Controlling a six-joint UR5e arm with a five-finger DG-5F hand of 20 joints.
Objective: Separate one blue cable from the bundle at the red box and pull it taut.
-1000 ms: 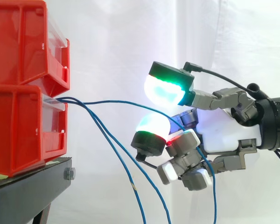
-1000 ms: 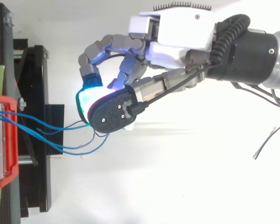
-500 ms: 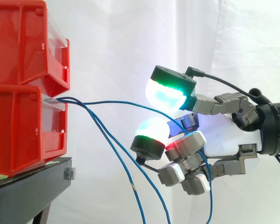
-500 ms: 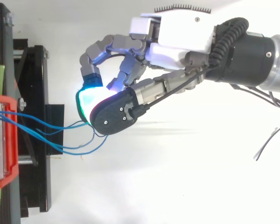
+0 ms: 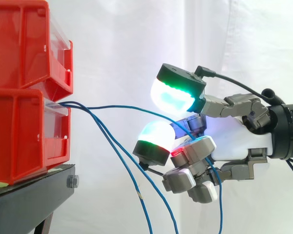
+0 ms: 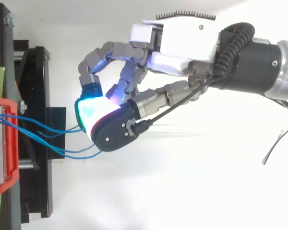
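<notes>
Three blue cables come out of the front of the lower red bin at the left. One blue cable runs rightwards, with a slight sag, into my hand. There it passes between the green-glowing pad above and the white-green pad below, then drops behind the curled fingers. The two pads stand a little apart around it. The other two cables hang slack towards the floor. From above, the hand reaches in from the right, its pads over the cable ends.
A second red bin is stacked on the lower one, both on a black stand. From above, the stand juts right of the bin. A white curtain lies behind.
My hand has shifted slightly left towards the bins. The lower pad has moved left and the upper pad has swung a little over the cable. The cables have barely moved.
</notes>
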